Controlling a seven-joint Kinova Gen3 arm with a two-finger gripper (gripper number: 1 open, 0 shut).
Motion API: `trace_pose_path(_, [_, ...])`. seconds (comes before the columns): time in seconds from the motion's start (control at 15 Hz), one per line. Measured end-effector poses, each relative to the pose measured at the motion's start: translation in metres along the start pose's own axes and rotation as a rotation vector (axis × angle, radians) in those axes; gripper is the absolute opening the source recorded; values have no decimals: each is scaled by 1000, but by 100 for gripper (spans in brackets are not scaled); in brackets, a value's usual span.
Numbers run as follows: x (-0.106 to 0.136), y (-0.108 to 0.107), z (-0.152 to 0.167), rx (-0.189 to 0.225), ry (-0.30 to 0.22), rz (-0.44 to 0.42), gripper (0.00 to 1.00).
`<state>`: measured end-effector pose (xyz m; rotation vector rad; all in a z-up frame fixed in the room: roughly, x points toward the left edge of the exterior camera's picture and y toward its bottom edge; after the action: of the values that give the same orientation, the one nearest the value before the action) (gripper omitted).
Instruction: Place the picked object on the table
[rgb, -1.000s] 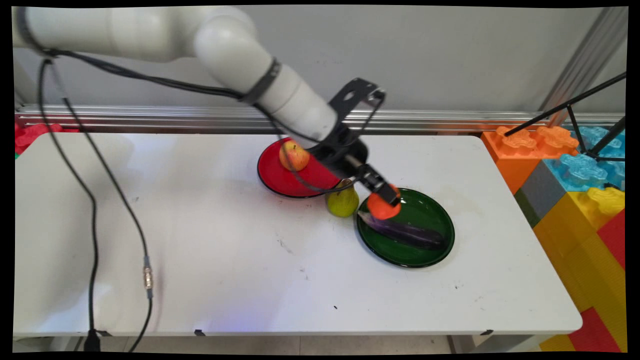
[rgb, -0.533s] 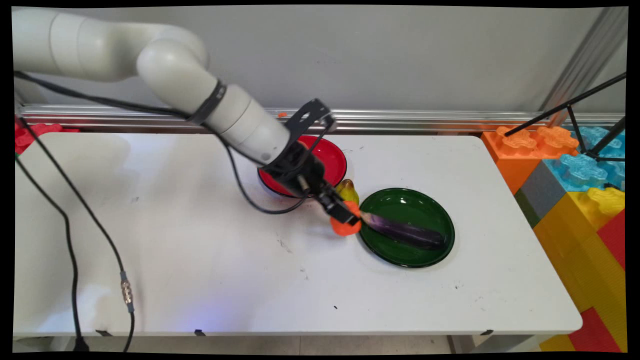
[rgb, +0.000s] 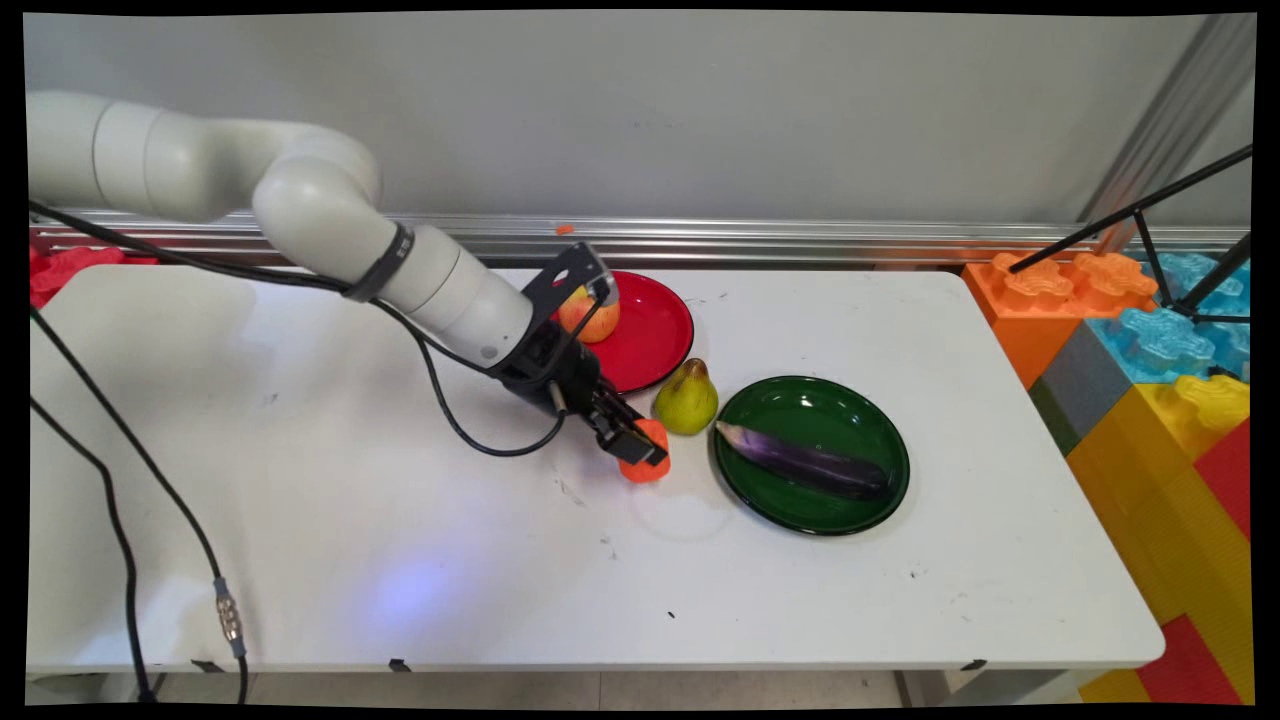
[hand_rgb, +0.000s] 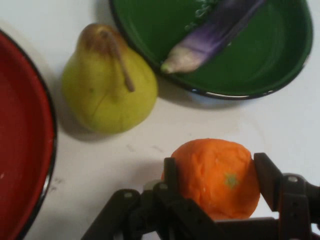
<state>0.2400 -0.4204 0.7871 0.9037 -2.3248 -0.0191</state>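
My gripper (rgb: 640, 455) (hand_rgb: 216, 175) is shut on an orange fruit (rgb: 648, 467) (hand_rgb: 217, 176), held just above the white table (rgb: 400, 500). Its shadow lies on the table below it. A yellow-green pear (rgb: 686, 398) (hand_rgb: 106, 82) stands on the table right beside it. To the right, a purple eggplant (rgb: 805, 463) (hand_rgb: 215, 35) lies in a green plate (rgb: 860, 400) (hand_rgb: 280, 55). Behind the gripper is a red plate (rgb: 655, 335) (hand_rgb: 20, 150) with an apple (rgb: 590, 315) on it, partly hidden by the hand.
Large coloured toy blocks (rgb: 1150, 380) are stacked off the table's right edge, with a black tripod leg (rgb: 1130, 215) above them. Black cables (rgb: 120, 540) hang from the arm over the table's left side. A metal rail (rgb: 800, 240) runs along the wall.
The gripper has carried the orange fruit leftward from over the green plate's left rim, past the pear, and lower toward the table. The apple is uncovered again.
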Motion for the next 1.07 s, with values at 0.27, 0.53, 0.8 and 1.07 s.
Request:
trace_pose_path(0.27, [-16,-15,9,5,9,9,0])
trace_pose_path(0.53, [-24,-24,15,0,26,25,0])
trace_pose_path(0.8, [-28,-29,17,-5,37,34,0])
trace_pose_path(1.07, [-33,-34,20,-4,37,42,0])
